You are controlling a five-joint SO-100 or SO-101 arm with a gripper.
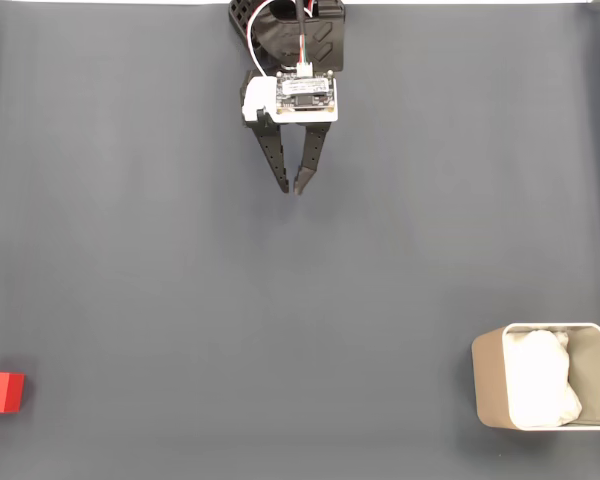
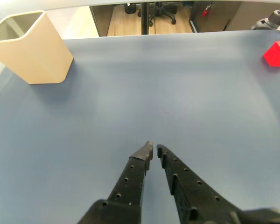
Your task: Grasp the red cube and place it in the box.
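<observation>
gripper (image 1: 292, 190): hanging near the top middle of the fixed view, its two black fingers nearly touching at the tips and gripping nothing.
red cube (image 1: 1, 392): sitting on the grey table (image 1: 180, 300) at the far left edge of the fixed view, low down, partly cut off by the frame; in the wrist view it is showing at the upper right (image 2: 276, 54), well apart from the fingertips.
step in hand: judging by the layout, the reach toward the cube is not yet done.
doing it well: the jaws are needing to spread wider than the cube before descending, then lining up square to two flat faces and coming down around its middle so it is not getting pushed off the table edge.
box (image 1: 488, 380): standing upright at the lower right of the fixed view, well apart from both cube and gripper.
box contents: holding something white and crumpled, probably a lining (image 1: 540, 380); no cube inside.
</observation>
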